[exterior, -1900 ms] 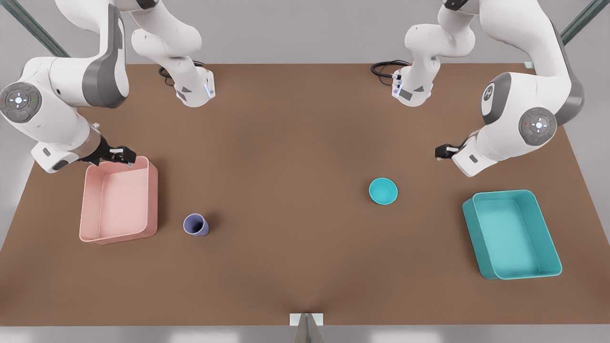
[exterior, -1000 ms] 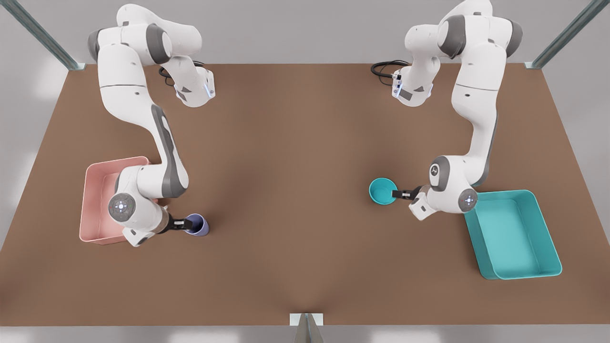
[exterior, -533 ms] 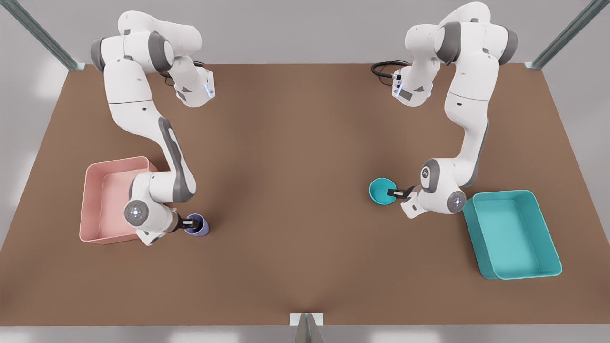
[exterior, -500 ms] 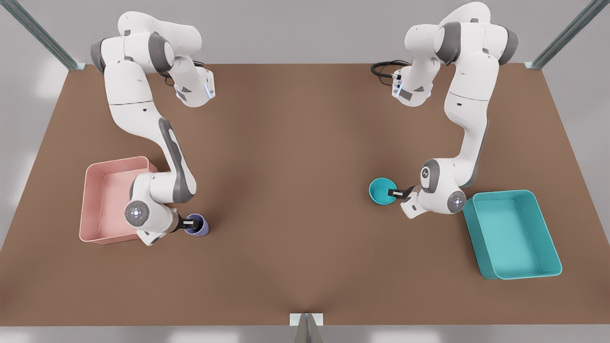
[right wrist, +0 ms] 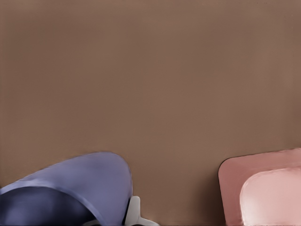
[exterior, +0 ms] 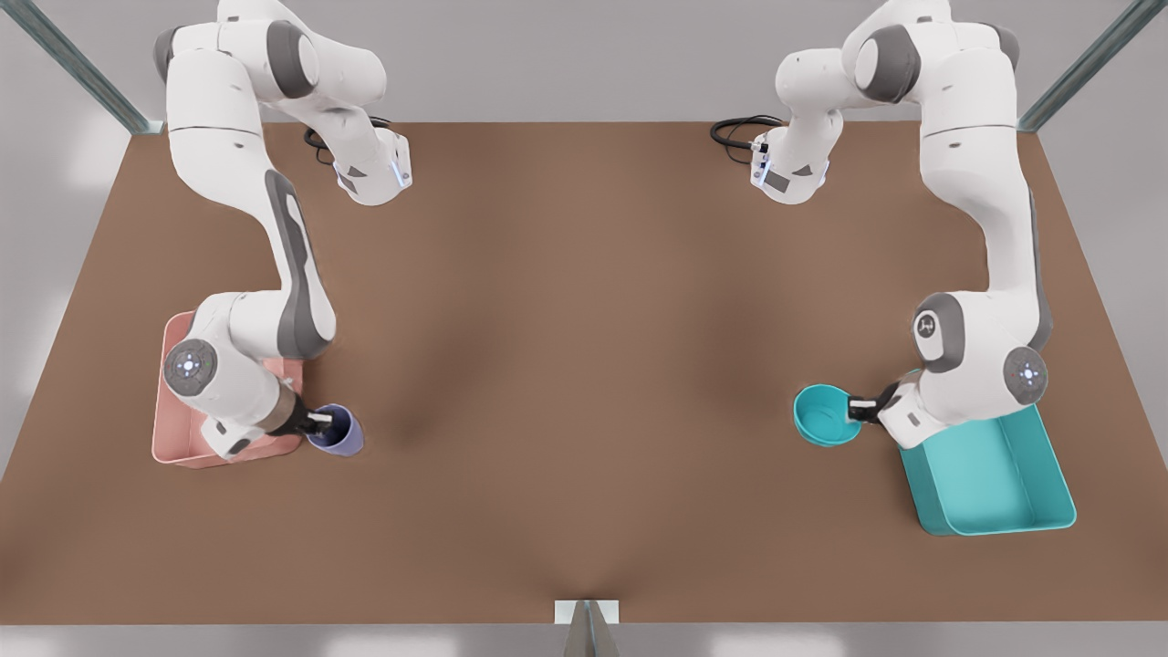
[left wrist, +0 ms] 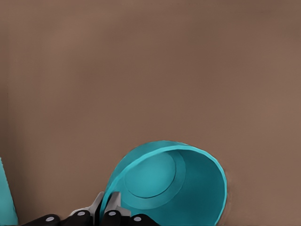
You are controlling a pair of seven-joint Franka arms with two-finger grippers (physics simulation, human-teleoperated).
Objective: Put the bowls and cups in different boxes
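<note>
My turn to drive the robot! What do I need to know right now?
Left pincer, at the front view's right: shut on the teal bowl's rim, holding it beside the teal box, not over it yet.
Right pincer, at the front view's left: shut on the lavender cup's rim, holding it next to the pink box.
Done: both things are gripped and brought close to the boxes.
Left: carry the bowl over the teal box and let go; carry the cup over the pink box and let go.
</note>
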